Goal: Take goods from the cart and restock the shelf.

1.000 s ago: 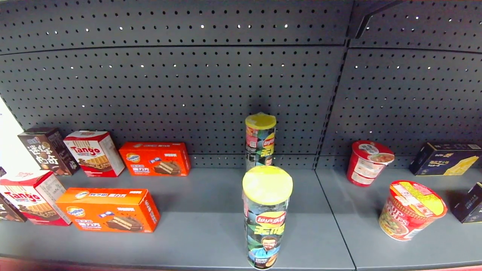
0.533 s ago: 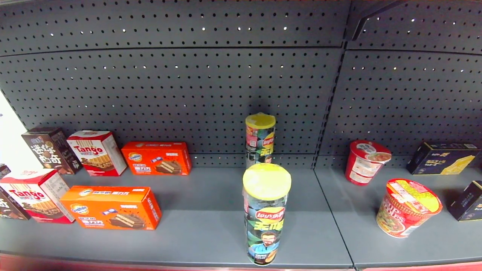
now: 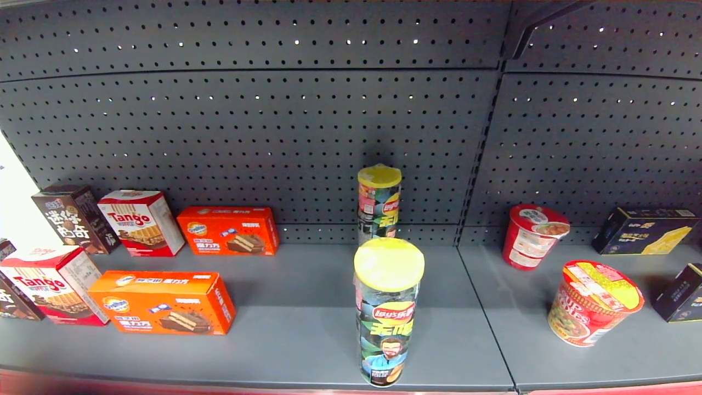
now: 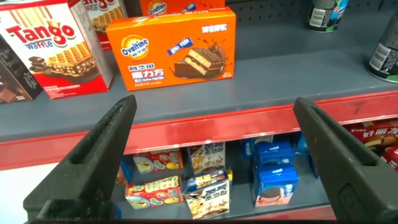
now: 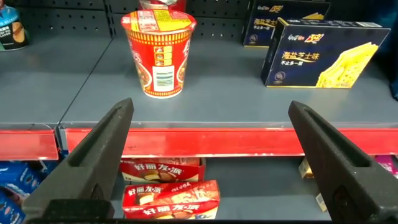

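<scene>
Jaws of left gripper (image 4: 214, 102) and right gripper (image 5: 210, 104): wide apart, empty. Cylindrical chip can (image 3: 386, 318), smooth yellow lid, stands upright on grey metal shelf (image 3: 296, 329). Rectangular orange cardboard box (image 3: 162, 304) lies to its left, tapered red noodle cup (image 3: 592, 304) to its right.

A grey shelf (image 3: 296, 307) with snacks standing in two rows.

In the middle a tall chip can (image 3: 386, 318) with a yellow lid stands up near the front edge, and a second chip can (image 3: 378, 203) stands right behind it by the back wall. On the left lie a front orange box (image 3: 162, 304) and a back orange box (image 3: 227, 230), next to a front wafer box (image 3: 52, 285), a back wafer box (image 3: 141, 222) and a dark brown box (image 3: 74, 218). On the right stand a front noodle cup (image 3: 592, 304) and a back noodle cup (image 3: 532, 236), both red, with a dark blue box (image 3: 647, 230) and another dark box (image 3: 680, 293) beside them.
</scene>
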`<state>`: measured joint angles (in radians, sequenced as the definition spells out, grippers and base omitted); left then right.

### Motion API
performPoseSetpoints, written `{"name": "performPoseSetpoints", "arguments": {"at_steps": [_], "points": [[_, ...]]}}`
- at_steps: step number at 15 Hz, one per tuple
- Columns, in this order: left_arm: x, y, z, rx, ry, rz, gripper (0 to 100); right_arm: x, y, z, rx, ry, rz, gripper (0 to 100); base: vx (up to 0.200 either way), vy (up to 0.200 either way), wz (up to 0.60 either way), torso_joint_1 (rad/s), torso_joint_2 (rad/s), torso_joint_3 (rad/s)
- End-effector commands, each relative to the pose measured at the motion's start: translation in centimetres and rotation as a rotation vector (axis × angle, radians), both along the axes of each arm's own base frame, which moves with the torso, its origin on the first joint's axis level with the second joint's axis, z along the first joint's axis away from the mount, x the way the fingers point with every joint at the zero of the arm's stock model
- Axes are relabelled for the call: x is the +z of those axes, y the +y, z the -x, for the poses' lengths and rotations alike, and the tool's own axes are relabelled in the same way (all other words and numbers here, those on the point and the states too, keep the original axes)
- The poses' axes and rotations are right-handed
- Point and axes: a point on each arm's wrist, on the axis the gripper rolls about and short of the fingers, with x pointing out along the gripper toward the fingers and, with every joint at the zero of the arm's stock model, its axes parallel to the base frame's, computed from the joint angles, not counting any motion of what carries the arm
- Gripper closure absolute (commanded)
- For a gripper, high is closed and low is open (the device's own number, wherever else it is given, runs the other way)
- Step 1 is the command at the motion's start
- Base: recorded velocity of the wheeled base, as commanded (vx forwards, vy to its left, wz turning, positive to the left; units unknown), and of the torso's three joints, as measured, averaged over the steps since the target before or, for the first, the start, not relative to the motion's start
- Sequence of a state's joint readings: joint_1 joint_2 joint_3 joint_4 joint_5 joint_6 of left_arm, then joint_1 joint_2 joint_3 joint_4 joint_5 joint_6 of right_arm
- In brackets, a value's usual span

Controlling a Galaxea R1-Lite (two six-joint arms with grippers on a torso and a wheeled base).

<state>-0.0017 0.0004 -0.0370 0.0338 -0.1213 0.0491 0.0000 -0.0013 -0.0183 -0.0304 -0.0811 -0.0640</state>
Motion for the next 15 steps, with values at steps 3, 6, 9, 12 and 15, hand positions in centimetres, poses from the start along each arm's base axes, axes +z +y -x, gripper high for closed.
{"name": "performPoseSetpoints", "arguments": {"at_steps": [3,6,9,12,15], "points": [[-0.01,0.00,0.00,0.002,0.000,0.005,0,0.01,0.00,-0.01,-0.002,0.001,0.006,0,0.000,0.000,0.00,0.000,0.00,0.000],[-0.01,0.01,0.00,0.003,0.000,0.006,0,0.01,0.00,-0.01,0.000,0.001,0.000,0,0.000,0.000,0.00,0.000,0.00,0.000],[0.03,0.00,0.00,0.002,-0.001,0.018,0,0.01,0.00,-0.01,0.001,0.001,0.002,0,0.000,0.000,0.00,0.000,0.00,0.000],[0.07,0.00,0.01,0.000,-0.002,0.020,0,0.04,0.05,0.00,0.024,0.001,0.003,0,0.000,0.000,0.00,0.000,0.00,0.000],[0.07,0.00,0.01,0.002,0.000,0.037,0,0.02,0.11,0.00,0.049,0.002,-0.003,0,0.000,0.000,0.00,0.000,0.00,0.000]]}}
